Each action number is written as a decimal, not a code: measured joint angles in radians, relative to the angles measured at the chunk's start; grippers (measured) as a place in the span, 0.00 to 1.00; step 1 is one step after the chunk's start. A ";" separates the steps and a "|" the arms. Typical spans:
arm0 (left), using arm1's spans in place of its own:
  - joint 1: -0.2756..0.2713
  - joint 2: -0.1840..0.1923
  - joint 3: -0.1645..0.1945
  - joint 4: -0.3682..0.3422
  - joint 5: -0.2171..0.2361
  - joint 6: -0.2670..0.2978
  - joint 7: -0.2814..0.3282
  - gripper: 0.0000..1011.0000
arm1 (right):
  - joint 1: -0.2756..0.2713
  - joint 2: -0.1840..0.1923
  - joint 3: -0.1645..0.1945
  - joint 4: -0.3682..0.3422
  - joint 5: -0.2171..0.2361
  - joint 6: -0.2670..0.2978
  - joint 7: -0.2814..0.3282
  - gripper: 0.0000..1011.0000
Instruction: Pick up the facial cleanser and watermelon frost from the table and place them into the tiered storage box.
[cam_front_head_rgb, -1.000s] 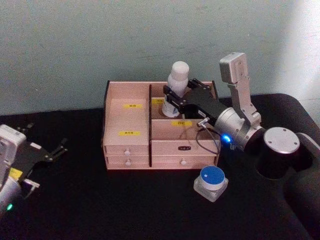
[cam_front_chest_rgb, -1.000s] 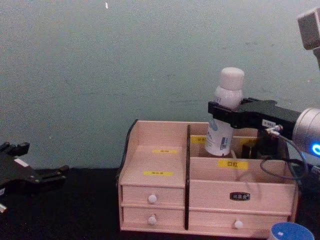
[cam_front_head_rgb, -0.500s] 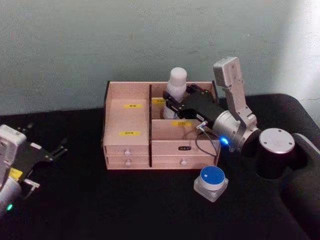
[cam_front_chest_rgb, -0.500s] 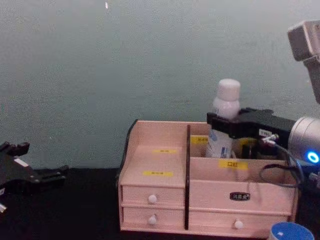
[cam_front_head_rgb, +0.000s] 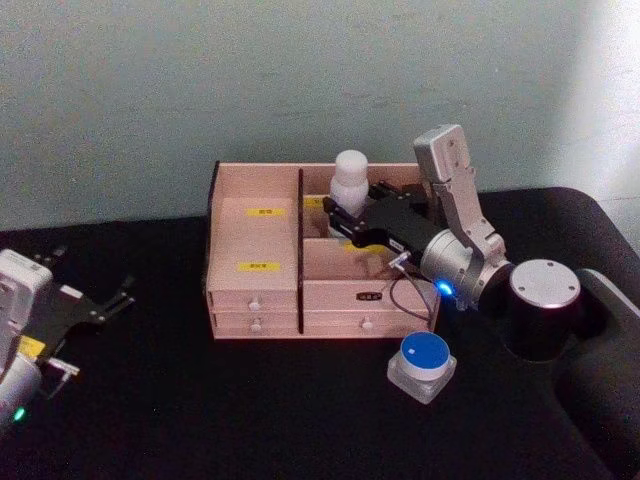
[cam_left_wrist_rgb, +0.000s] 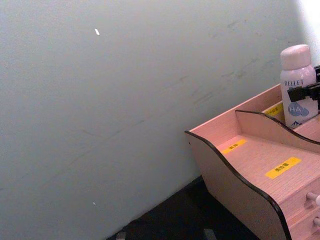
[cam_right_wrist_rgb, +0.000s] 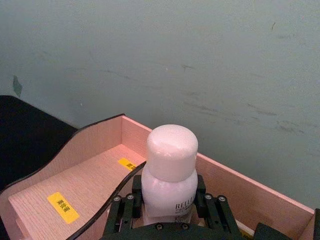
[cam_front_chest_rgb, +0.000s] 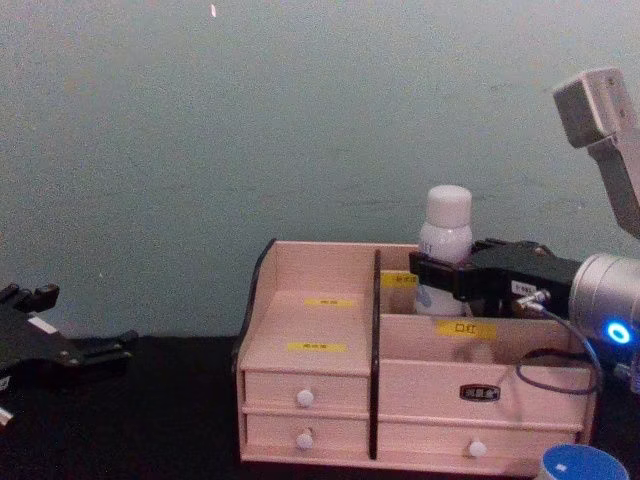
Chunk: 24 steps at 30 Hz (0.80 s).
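One facial cleanser (cam_front_head_rgb: 352, 172) stood clamped by the right gripper (cam_front_head_rgb: 347, 213) inside the tiered storage box (cam_front_head_rgb: 255, 290). Left gripper (cam_front_head_rgb: 118, 296) idled far left, jaws apart.

Scuffed pale teal wall (cam_front_head_rgb: 300, 80) behind a black tabletop (cam_front_head_rgb: 250, 400)

We see a robotics lab test setup: a black-covered table (cam_front_head_rgb: 250, 410) set against a plain, scuffed grey-green wall (cam_front_head_rgb: 200, 80).

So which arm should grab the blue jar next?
Right, probably. The jar sits before the box, at its right end, near the right gripper, which holds the bottle. The left gripper waits far left.
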 joint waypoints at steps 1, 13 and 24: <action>0.000 0.000 0.000 0.000 0.000 0.000 0.000 0.99 | 0.001 -0.001 0.000 0.002 -0.001 0.001 0.000 0.59; 0.000 0.000 0.000 0.000 0.000 0.000 0.000 0.99 | 0.004 -0.012 0.012 0.012 -0.005 0.029 -0.003 0.59; 0.000 0.000 0.000 0.000 0.000 0.000 0.000 0.99 | 0.004 -0.010 0.010 0.012 -0.005 0.028 -0.003 0.59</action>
